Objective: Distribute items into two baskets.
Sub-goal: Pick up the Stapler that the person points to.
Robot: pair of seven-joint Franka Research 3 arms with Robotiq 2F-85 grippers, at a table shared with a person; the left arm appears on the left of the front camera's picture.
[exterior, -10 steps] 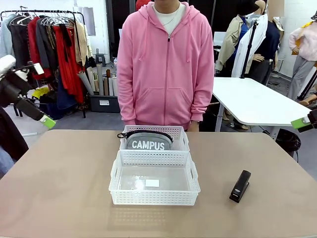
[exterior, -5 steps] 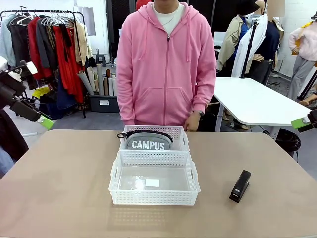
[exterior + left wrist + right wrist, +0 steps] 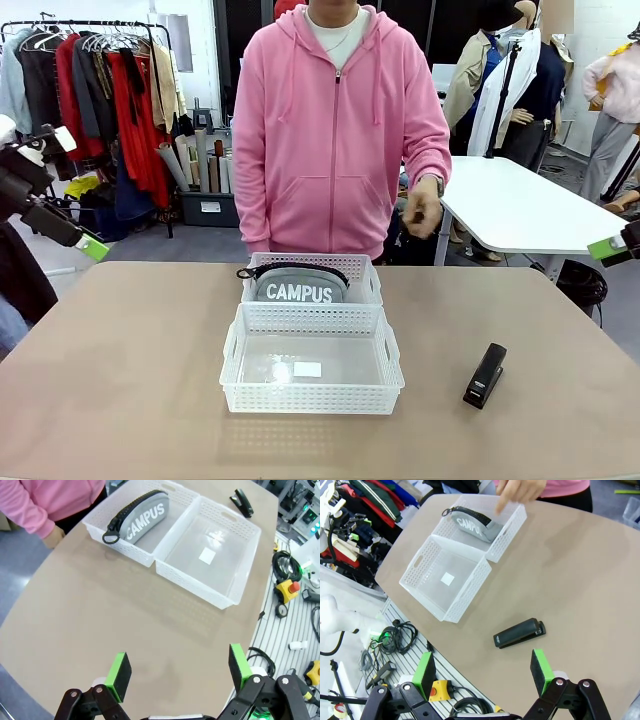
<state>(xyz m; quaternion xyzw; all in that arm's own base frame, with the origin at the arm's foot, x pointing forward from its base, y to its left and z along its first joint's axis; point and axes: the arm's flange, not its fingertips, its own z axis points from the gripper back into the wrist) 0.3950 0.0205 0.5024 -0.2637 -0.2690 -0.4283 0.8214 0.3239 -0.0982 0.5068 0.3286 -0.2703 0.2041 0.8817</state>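
Clearly the stapler (image 3: 485,375) lies toward the counter's (image 3: 120,400) right edge, lengthwise front-to-back, nearer the right arm's jaws; both pairs gape empty.

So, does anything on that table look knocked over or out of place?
Nothing looks spilled or broken. The one stray is the stapler, lying on the bare table to the right of the near basket, which holds just a label. The pouch sits in the far basket.
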